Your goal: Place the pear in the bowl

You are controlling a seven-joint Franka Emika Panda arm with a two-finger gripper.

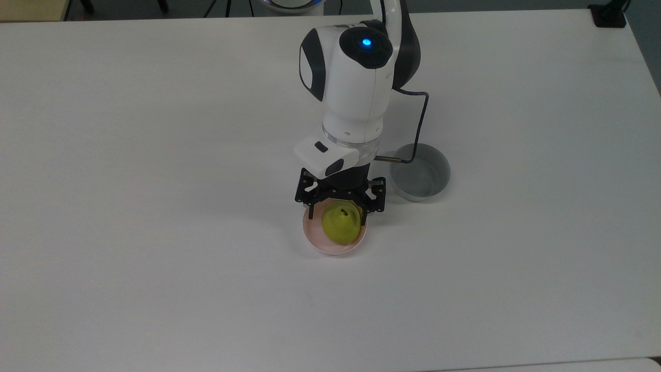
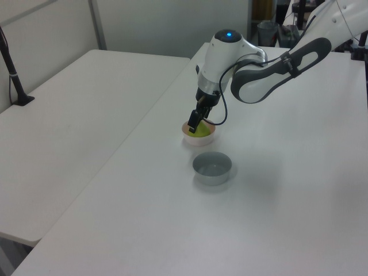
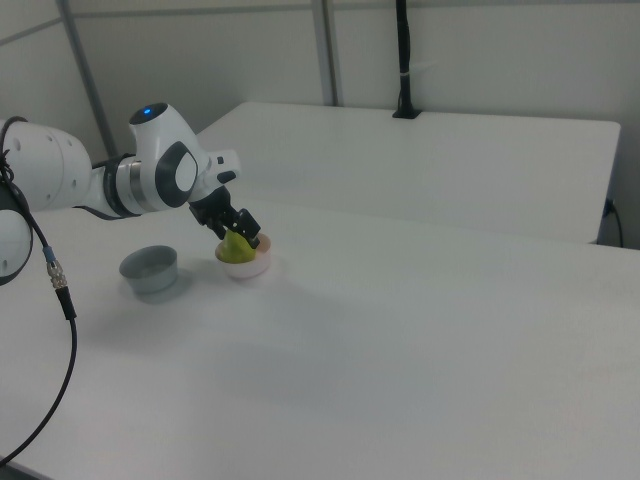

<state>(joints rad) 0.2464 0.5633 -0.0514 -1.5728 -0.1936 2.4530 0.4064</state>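
Top view: hand point(image 1: 338, 216) spread open hides bowl's point(image 1: 325, 245) far rim behind pear point(image 1: 341, 224).

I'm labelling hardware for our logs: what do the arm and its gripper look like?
The arm is glossy white with dark grey joint panels and a glowing blue light on top. A dark cable loops off its side. The gripper is black, with open-framed linkage fingers.
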